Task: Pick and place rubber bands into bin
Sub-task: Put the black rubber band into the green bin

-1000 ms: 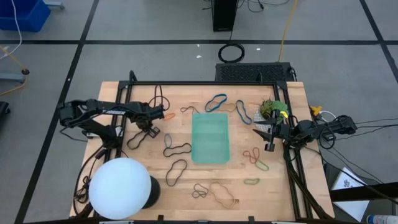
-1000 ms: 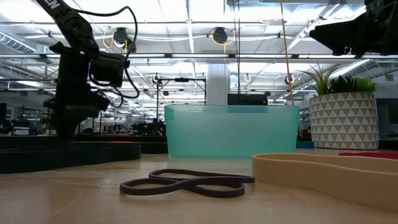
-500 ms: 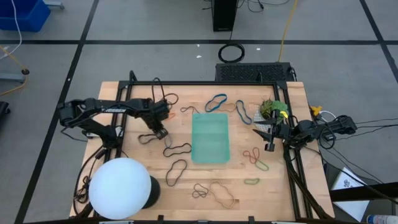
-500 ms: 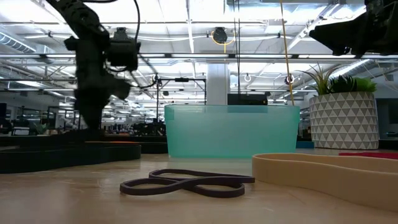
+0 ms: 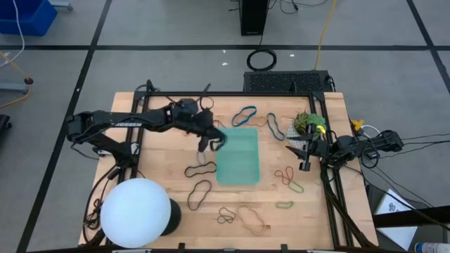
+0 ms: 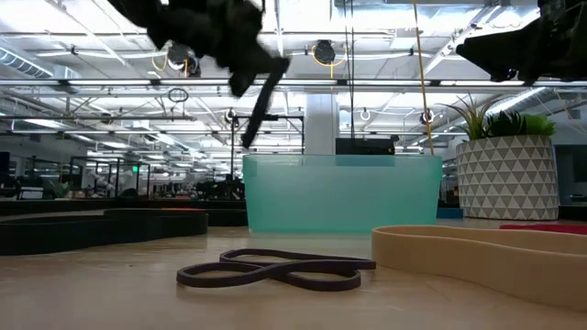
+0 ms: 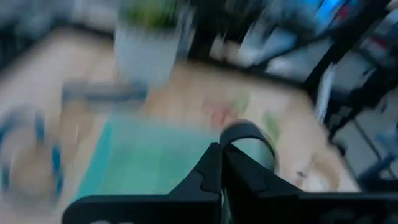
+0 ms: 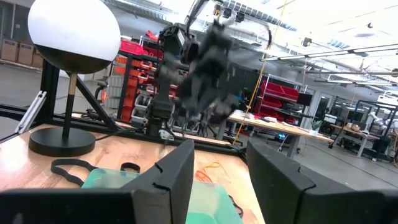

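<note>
Left end effector [image 5: 213, 143] – black rubber band [image 7: 249, 138] pinched, over bin [image 5: 238, 156]

From where I work, the wooden table [image 5: 271, 211] carries a white globe lamp [image 5: 136, 212] at its near left corner. A small leafy plant in a patterned white pot [image 6: 506, 174] sits at the table's far right.

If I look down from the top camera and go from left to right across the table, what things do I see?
White lamp → left tool holding a black band → teal bin → red band → right tool.
</note>
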Controlling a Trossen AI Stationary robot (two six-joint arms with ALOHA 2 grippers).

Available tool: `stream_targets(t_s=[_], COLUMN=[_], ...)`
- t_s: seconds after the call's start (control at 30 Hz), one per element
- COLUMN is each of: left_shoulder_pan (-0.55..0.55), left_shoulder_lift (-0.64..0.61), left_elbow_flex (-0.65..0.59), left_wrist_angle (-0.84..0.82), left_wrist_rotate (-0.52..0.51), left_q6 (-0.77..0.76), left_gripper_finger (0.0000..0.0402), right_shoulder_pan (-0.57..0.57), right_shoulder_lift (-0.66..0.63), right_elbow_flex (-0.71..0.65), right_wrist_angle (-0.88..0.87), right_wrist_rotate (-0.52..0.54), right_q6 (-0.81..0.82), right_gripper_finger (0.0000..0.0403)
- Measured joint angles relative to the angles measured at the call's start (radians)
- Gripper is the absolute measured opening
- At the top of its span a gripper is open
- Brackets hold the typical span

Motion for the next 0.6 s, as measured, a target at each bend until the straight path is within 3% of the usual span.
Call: stream_targets(t_s=[0.23, 0.37, 0.6], left_shoulder_pan=[-0.055, -0.072, -0.097], left_shoulder_lift=[0.000, 0.001, 0.127], left_elbow_flex=[0.058, 0.058, 0.057], left_wrist_angle=[0.239, 0.241, 0.270], left_wrist_rotate=[-0.088, -0.156, -0.167], left_q6=[0.045, 0.069, 0.069], left_gripper_finger=[0.0008, 0.0009, 0.0006], right_shoulder_pan=[0.000, 0.000, 0.000], right_shoulder_lift=[0.000, 0.000, 0.000], right_elbow_flex=[0.000, 0.000, 0.000], right_wrist_angle=[0.000, 0.000, 0.001], right_wrist_rotate=[0.000, 0.000, 0.000], right_q6=[0.000, 0.000, 0.000], right_gripper_finger=[0.0141, 0.0141, 0.0141])
